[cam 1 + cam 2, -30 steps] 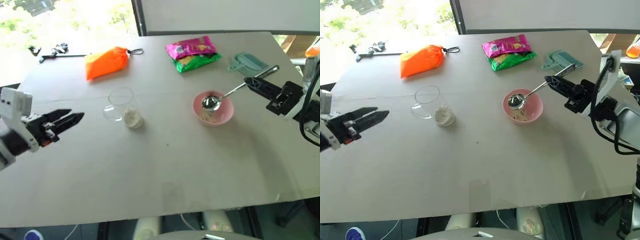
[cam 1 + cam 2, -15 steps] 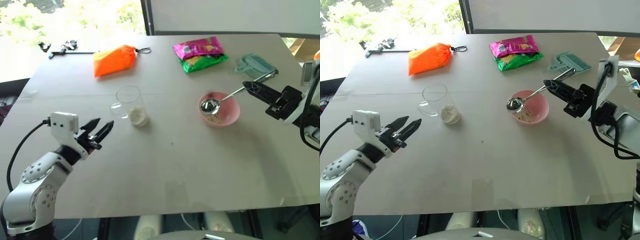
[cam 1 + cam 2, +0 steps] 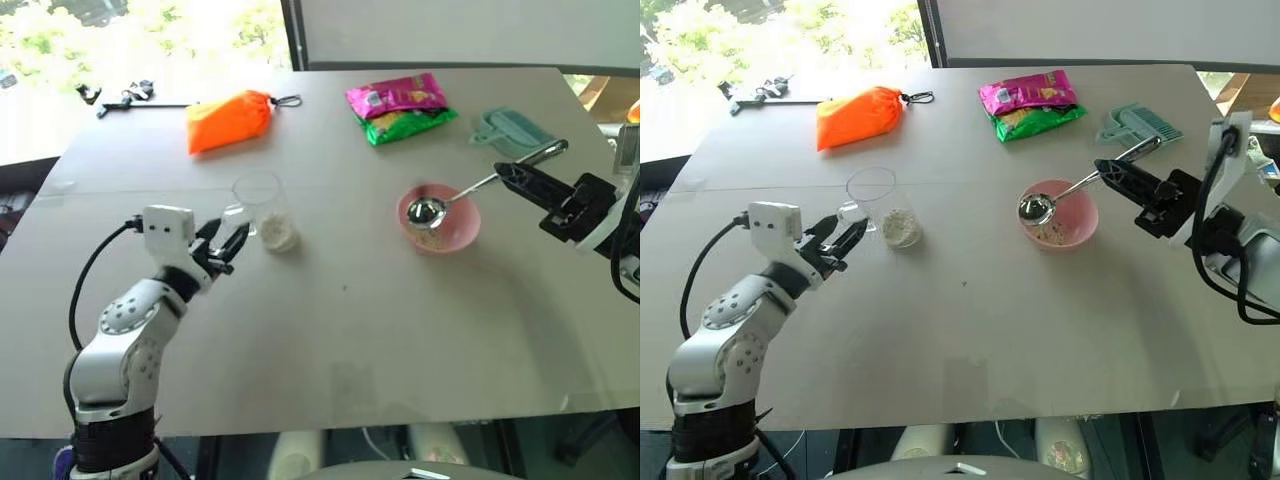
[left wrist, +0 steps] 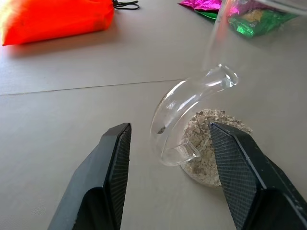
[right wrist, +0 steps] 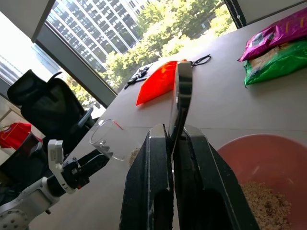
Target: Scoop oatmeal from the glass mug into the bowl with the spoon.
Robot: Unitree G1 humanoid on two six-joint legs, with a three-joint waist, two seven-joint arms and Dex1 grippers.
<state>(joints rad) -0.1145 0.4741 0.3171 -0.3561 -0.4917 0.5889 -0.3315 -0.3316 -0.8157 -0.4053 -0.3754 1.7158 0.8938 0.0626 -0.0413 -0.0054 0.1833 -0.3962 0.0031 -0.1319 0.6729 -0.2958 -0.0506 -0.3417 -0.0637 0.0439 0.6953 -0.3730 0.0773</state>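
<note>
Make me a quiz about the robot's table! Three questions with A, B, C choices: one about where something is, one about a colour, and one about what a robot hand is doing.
1. Where is the round end of the spoon?
A. Over the bowl
B. Inside the glass mug
C. On the orange bag

2. What colour is the bowl?
A. Blue
B. Pink
C. Yellow

3. What is the left gripper doing?
A. Squeezing the orange bag
B. Holding the spoon
C. Jaws open, one on each side of the mug's handle

Answers:
1. A: the head views show the spoon's round end above the bowl, with the right gripper shut on its handle.
2. B: the bowl is pale pink, with some oatmeal in it.
3. C: the left wrist view shows the clear handle between the two open jaws, not yet gripped.
</note>
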